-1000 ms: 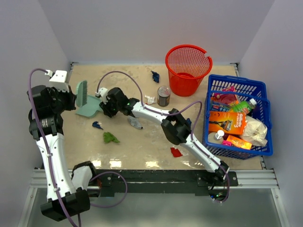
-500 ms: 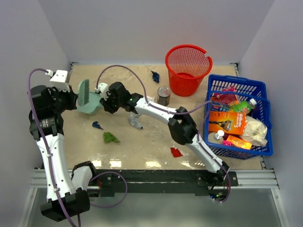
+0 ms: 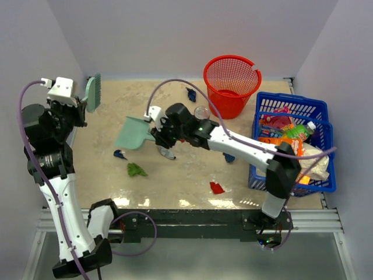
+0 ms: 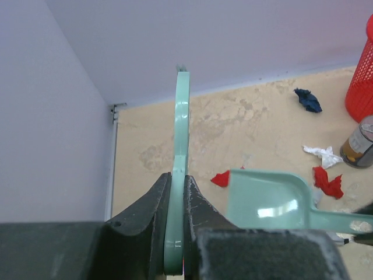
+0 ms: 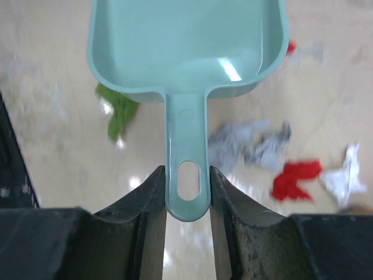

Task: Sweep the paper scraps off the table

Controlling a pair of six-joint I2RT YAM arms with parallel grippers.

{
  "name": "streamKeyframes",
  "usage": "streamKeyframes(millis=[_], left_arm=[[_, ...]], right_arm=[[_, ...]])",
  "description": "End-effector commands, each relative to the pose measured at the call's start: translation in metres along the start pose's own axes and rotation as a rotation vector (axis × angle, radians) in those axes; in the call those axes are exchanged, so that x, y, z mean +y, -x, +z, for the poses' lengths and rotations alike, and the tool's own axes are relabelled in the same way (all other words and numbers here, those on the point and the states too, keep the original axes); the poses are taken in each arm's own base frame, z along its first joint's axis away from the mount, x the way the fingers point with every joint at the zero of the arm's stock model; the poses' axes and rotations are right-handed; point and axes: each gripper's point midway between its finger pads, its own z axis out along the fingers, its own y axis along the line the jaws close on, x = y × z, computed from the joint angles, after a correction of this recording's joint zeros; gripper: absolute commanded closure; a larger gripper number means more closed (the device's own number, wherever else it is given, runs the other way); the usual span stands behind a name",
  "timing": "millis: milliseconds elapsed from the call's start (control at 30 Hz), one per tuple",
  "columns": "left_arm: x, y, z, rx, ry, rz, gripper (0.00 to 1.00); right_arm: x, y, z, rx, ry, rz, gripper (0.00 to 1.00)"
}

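Left gripper [image 4: 177,192] first: its jaws are pinched almost closed on the green brush [image 4: 180,128], which shows edge-on between the black fingers [image 4: 152,204] in the wrist view. From above, brush and gripper sit at ten o'clock of the table [image 3: 175,181], hard by the left wall.

Over to the right gripper [image 5: 187,175]: the jaws are partly open and clamped on the handle of the mint dustpan [image 5: 186,46], with a finger touching it on each side. The pan is just left of the table's centre, its scoop pointing to nine.

The paper scraps [image 4: 323,156] are scattered all over the tabletop! There's a dark blue scrap [image 3: 191,93] at twelve, near the red basket [image 3: 231,84]. A grey scrap [image 3: 166,153] lies just beside the right gripper. A small blue scrap [image 3: 119,154] and a green scrap [image 3: 136,170] are at eight, and a red scrap [image 3: 217,187] is at five, near the front rail. The tin can [image 3: 201,112] stands at one, and the blue crate [image 3: 294,105], packed with goods, is at three.
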Motion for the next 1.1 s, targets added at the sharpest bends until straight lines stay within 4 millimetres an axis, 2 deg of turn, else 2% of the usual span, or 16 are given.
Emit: streamKeyframes(millis=[0,33,100,133,233,333,367,467,500,567,667,700,800,833,933,1067], left_arm=[[-0.005,0.034,-0.007,-0.120,-0.023,0.072,1.00],[-0.005,0.033,-0.006,-0.120,-0.028,0.073,1.00],[-0.011,0.031,-0.004,-0.128,-0.059,0.077,1.00],[-0.013,0.030,-0.004,-0.131,-0.074,0.078,1.00],[-0.025,0.027,-0.001,-0.137,-0.144,0.055,1.00],[-0.045,0.019,0.004,-0.119,-0.278,0.032,1.00],[-0.048,0.012,0.009,-0.093,-0.309,0.007,1.00],[-0.053,-0.001,0.019,-0.040,-0.361,-0.027,1.00],[-0.055,-0.004,0.021,-0.024,-0.376,-0.033,1.00],[-0.072,-0.015,0.022,0.026,-0.486,-0.043,1.00],[-0.123,-0.046,0.019,0.144,-0.713,-0.084,1.00],[-0.152,-0.053,0.013,0.178,-0.816,-0.082,1.00],[-0.202,-0.079,-0.003,0.265,-0.999,-0.125,1.00],[-0.212,-0.082,-0.004,0.255,-1.033,-0.119,1.00],[-0.244,-0.123,-0.017,0.338,-1.142,-0.185,1.00],[-0.284,-0.140,-0.039,0.371,-1.294,-0.218,1.00]], right_arm=[[0.006,-0.030,-0.067,0.041,-0.008,-0.084,0.92],[0.010,-0.045,-0.091,0.064,-0.004,-0.120,0.92],[0.009,-0.065,-0.110,0.107,-0.020,-0.161,0.93],[0.009,-0.090,-0.120,0.168,-0.013,-0.194,0.93],[0.008,-0.111,-0.157,0.194,-0.022,-0.254,0.95],[-0.004,-0.122,-0.175,0.210,-0.055,-0.238,0.97],[-0.008,-0.117,-0.183,0.180,-0.067,-0.222,0.98],[-0.050,-0.098,-0.202,0.117,-0.185,-0.080,1.00],[-0.070,-0.081,-0.214,0.067,-0.251,-0.005,1.00],[-0.085,-0.058,-0.224,-0.003,-0.277,0.039,1.00],[-0.110,-0.011,-0.241,-0.146,-0.377,0.094,1.00],[-0.119,0.008,-0.251,-0.196,-0.417,0.117,1.00],[-0.149,0.051,-0.283,-0.330,-0.569,0.150,1.00],[-0.157,0.058,-0.291,-0.359,-0.614,0.160,1.00],[-0.167,0.088,-0.310,-0.459,-0.661,0.171,1.00],[-0.181,0.108,-0.327,-0.494,-0.731,0.119,1.00]])
